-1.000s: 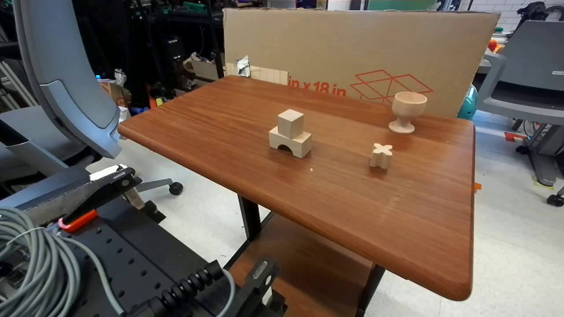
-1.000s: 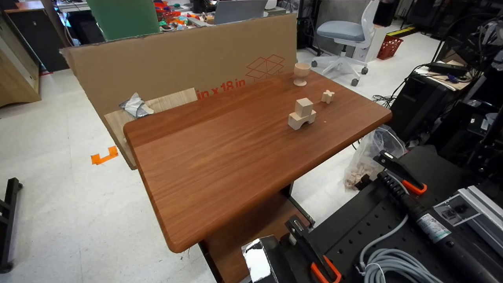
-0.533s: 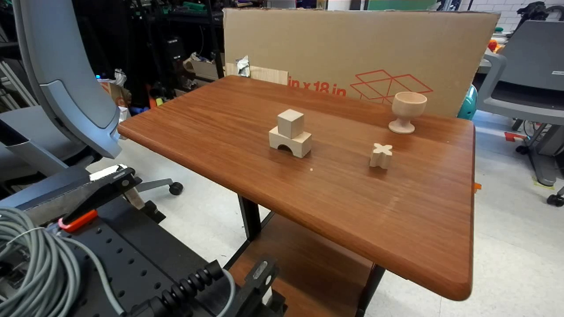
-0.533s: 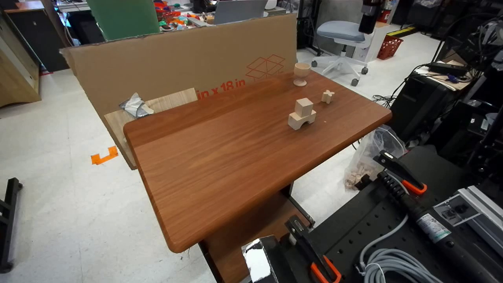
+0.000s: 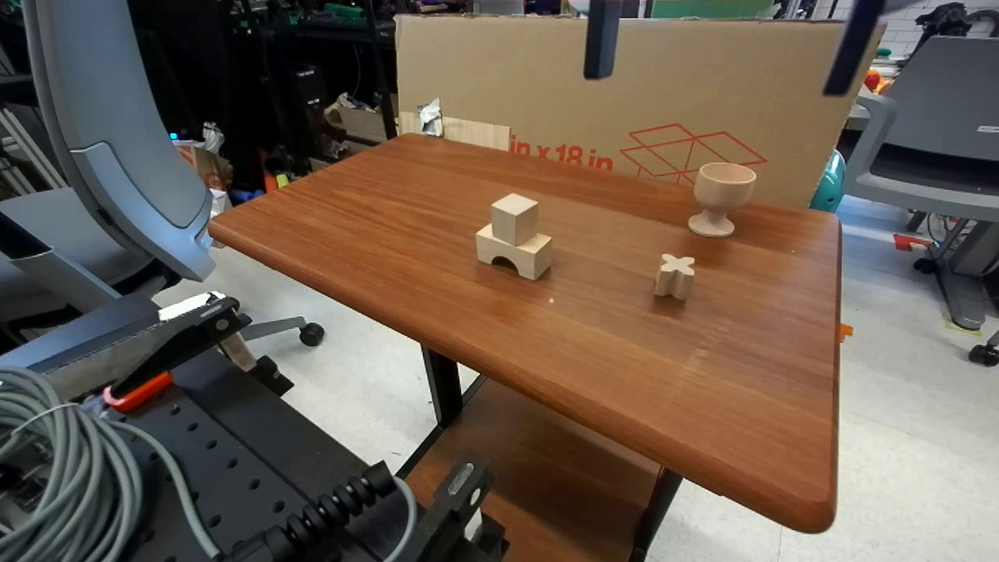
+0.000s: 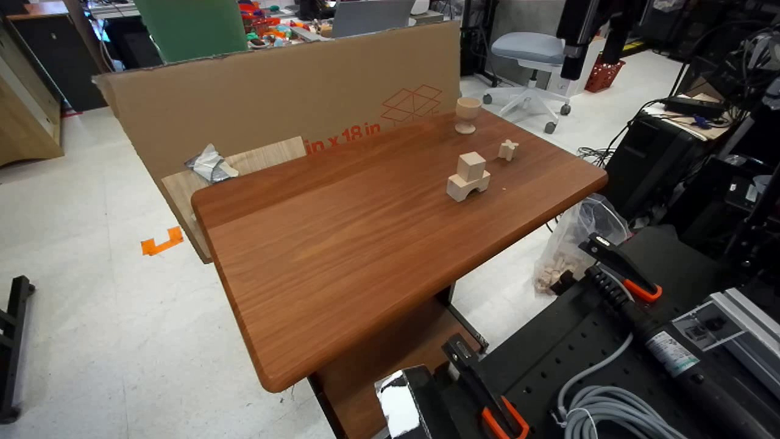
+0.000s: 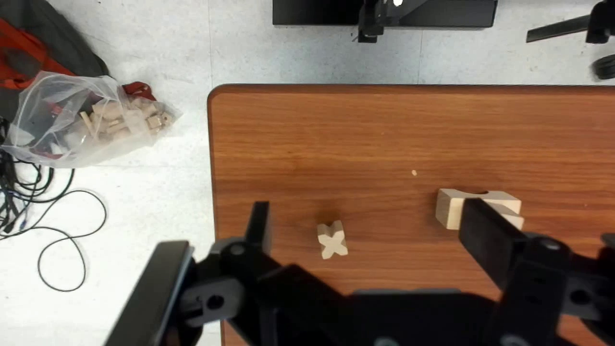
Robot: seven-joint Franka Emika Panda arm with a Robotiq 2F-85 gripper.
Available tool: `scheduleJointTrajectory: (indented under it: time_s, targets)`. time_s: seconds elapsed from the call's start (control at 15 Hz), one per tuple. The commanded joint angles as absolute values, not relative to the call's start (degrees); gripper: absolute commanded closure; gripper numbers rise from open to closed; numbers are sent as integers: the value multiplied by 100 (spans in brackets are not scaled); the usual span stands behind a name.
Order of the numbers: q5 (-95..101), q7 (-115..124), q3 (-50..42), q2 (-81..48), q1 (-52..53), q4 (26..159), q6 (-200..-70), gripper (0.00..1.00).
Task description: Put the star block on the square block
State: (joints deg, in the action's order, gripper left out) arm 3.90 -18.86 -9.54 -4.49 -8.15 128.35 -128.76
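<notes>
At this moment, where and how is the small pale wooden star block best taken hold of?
Probably across two opposite notched sides of the star block, coming straight down from above. It stands on the brown wooden table, cross-shaped face up, with nothing touching its sides, and the open black gripper looks wide enough to straddle it.

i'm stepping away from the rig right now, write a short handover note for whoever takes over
The gripper is open, holding nothing, raised above the table.
The star block stands on the table, apart from the other pieces.
The square block sits on top of the arch block.
Done: nothing of the job yet; the star block is not picked up.
Left: grasp the star block, lift it, set it on the square block.
</notes>
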Motion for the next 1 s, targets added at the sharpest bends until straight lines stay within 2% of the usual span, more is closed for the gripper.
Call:
scheduleJointTrajectory:
  time_s: [0.0, 0.93]
  targets:
    - [313, -2208, -968, -1098, -1022, 12423, -13005, 0]
    - [503, -2133, -614, -2907, -1122, 11391, -13307, 0]
